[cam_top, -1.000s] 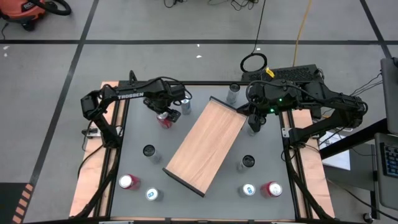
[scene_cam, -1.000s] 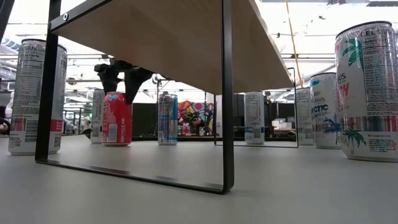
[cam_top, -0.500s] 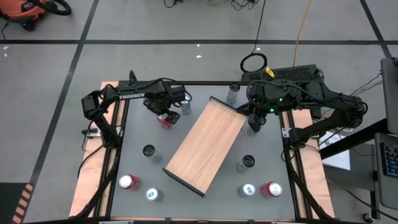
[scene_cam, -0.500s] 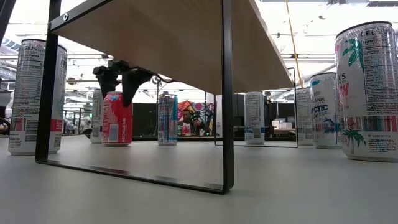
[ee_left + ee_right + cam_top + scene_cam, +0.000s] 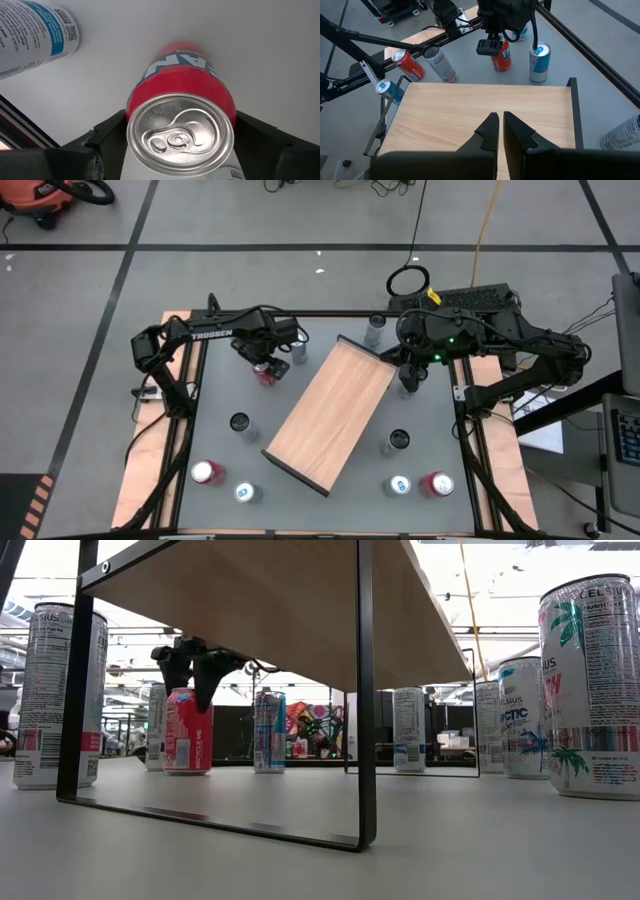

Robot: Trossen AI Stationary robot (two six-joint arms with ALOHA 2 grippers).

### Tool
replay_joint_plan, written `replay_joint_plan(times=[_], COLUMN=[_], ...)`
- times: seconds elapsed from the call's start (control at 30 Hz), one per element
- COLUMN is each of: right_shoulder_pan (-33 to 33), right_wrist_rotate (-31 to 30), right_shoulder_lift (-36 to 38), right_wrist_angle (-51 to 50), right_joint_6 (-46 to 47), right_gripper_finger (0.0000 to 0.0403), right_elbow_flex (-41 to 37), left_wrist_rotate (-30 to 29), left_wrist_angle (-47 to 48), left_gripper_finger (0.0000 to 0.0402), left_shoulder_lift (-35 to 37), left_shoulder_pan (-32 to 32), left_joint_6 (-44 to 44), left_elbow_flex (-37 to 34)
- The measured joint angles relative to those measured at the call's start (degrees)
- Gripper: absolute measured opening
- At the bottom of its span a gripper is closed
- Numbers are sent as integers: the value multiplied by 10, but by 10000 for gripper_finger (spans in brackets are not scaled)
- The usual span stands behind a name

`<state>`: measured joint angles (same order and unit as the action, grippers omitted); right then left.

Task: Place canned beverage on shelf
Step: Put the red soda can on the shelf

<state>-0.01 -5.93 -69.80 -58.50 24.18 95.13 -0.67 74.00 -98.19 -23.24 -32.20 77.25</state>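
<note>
Left gripper (image 5: 263, 364) straddles the red can (image 5: 265, 373) upper left of the high view, fingers clamped on it: keep the squeeze square below the rim, lift clear before the shelf (image 5: 330, 412); right gripper (image 5: 497, 131) pinched empty.

We see grey concrete floor (image 5: 250, 215) with dark seam lines, orange vacuum (image 5: 45, 198) in far left corner, yellow cable (image 5: 487, 220) trailing across floor, black coiled cable (image 5: 408, 281) beyond grey desk (image 5: 225, 395), bright ceiling lights (image 5: 520, 565) overhead
</note>
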Motion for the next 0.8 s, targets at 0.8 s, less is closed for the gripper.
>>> replay_joint_plan(times=[0.8], right_shoulder_pan=[0], right_wrist_rotate=[0], right_shoulder_lift=[-10], right_wrist_angle=[8], right_joint_6=[6], right_gripper_finger=[0], right_elbow_flex=[0], left_wrist_rotate=[50], left_wrist_angle=[48], left_gripper_finger=[283], left_shoulder_lift=[160], left_shoulder_pan=[51], left_joint_6=[27], left_elbow_flex=[112])
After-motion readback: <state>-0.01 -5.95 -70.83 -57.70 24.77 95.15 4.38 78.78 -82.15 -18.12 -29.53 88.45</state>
